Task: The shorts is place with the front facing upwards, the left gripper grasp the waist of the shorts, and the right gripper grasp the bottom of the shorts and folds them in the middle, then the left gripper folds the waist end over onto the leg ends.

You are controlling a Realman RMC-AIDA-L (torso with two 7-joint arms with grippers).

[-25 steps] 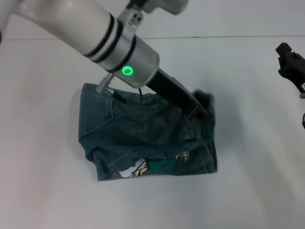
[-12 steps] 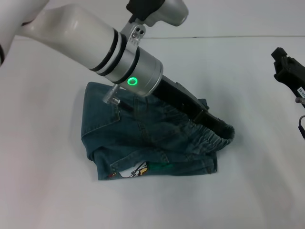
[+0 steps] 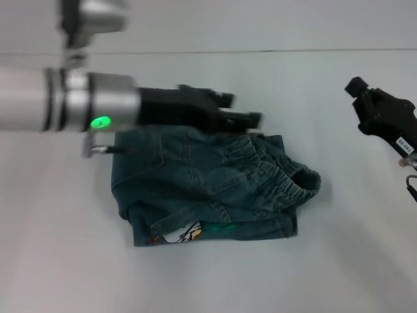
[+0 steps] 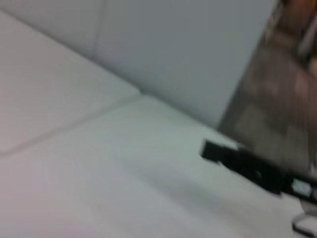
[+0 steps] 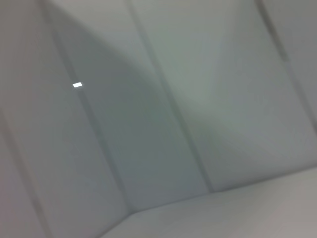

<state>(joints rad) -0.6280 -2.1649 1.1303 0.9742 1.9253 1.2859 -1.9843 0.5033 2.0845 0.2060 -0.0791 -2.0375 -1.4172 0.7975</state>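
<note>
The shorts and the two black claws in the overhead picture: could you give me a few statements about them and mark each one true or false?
1. The shorts lie folded on the table. True.
2. The left gripper is clamped on the waist of the shorts. False: it hangs free above the far edge, holding nothing.
3. The right gripper is off to the side, away from the cloth. True.
4. The waistband lies on the robot's left. False: it lies on its right.
</note>
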